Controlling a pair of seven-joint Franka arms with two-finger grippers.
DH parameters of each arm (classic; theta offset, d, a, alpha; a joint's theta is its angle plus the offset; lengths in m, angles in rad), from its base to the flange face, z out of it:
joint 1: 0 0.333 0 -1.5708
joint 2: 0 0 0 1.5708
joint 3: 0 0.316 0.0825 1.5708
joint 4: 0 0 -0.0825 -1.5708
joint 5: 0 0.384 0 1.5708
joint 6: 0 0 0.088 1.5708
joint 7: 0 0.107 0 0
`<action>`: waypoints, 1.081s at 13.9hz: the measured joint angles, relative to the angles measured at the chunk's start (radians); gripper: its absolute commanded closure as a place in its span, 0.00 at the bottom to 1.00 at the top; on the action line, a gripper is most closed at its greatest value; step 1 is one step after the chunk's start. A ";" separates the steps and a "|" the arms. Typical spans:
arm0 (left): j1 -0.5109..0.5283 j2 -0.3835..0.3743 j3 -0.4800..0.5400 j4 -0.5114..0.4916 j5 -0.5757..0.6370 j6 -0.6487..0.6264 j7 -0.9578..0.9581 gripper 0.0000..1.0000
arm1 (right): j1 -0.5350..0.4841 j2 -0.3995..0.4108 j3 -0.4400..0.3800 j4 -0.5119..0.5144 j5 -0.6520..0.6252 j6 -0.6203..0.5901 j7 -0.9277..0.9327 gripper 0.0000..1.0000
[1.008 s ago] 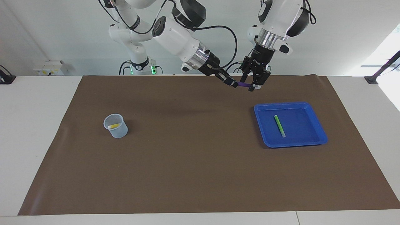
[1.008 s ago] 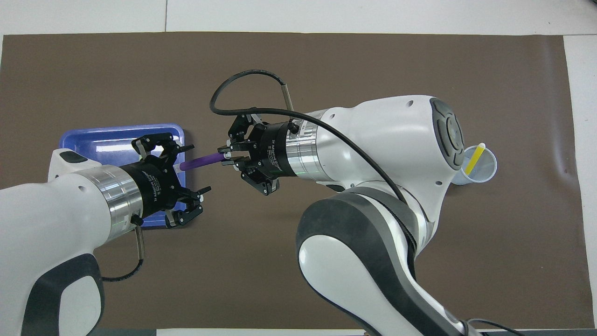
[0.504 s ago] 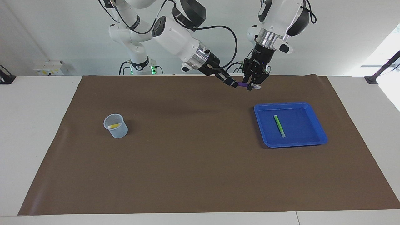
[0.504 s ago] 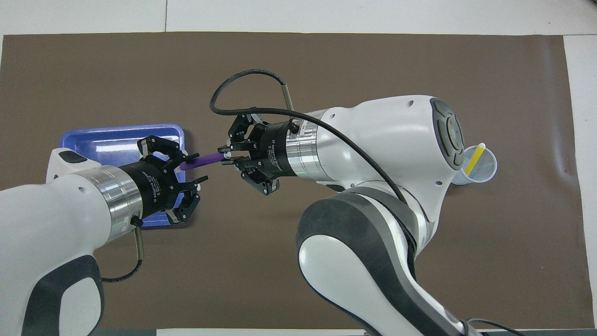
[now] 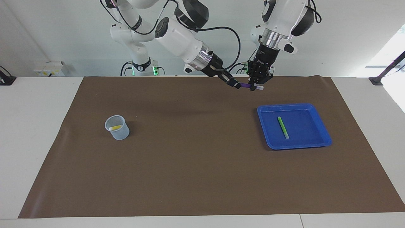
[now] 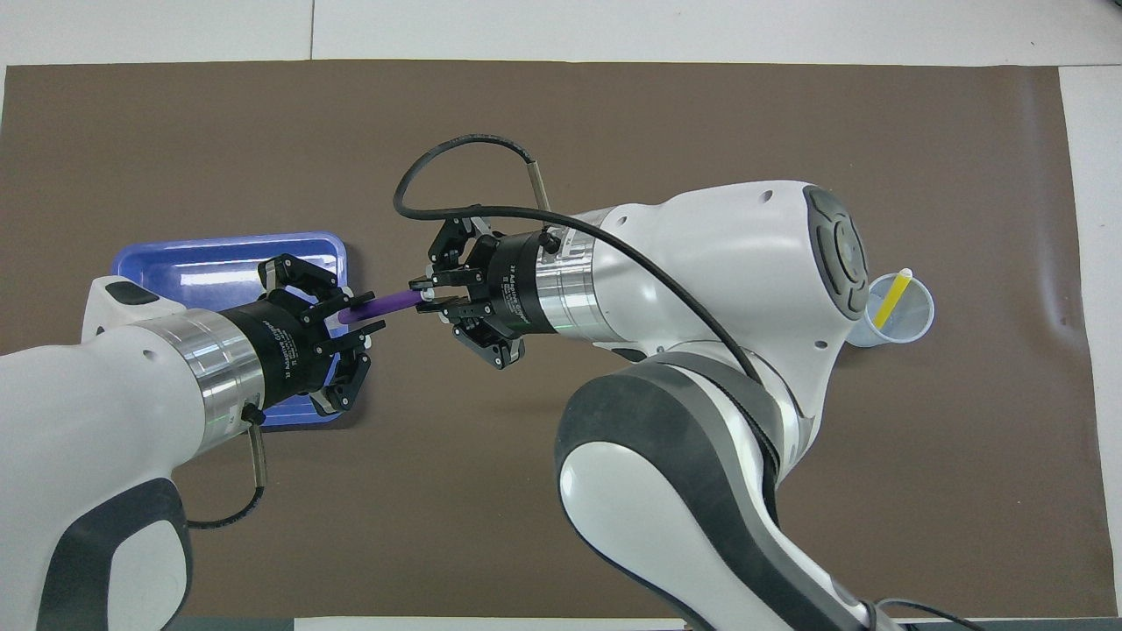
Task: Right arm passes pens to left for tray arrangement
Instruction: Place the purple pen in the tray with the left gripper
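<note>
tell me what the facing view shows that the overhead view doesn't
Only the facing view shows the green pen lying in the blue tray; from overhead the left arm covers it.

Only the overhead view shows the yellow pen leaning out over the rim of the cup.

Both show the purple pen held above the mat, the right gripper shut on it and the left gripper still closing around it.
</note>
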 measured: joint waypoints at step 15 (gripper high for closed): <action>0.002 0.000 0.001 0.001 0.015 0.000 0.011 1.00 | 0.001 0.000 -0.002 -0.001 -0.048 0.002 0.000 0.00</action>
